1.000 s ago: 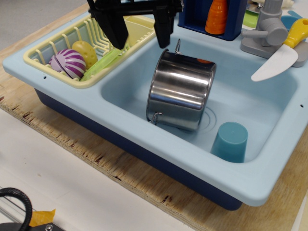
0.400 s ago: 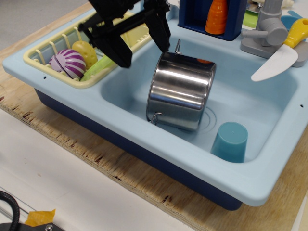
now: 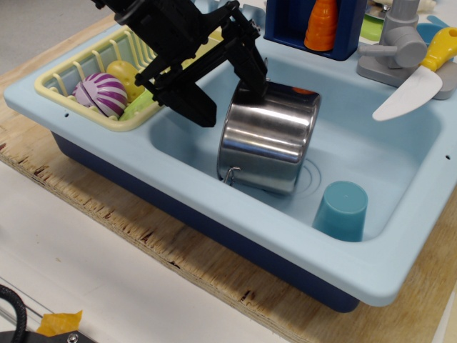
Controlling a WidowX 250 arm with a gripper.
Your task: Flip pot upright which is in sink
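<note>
One steel pot is found lying on its side in the basin of the light blue sink, centre of the frame, over the drain rings. One black gripper is held spread wide at upper left, one finger set at the pot's upper rim, the other beside its left wall; nothing is grasped. One teal cup is stood inverted at lower right of the basin, near the pot. One yellow dish rack is placed at upper left.

steel pot, overturned, in blue sink
</note>
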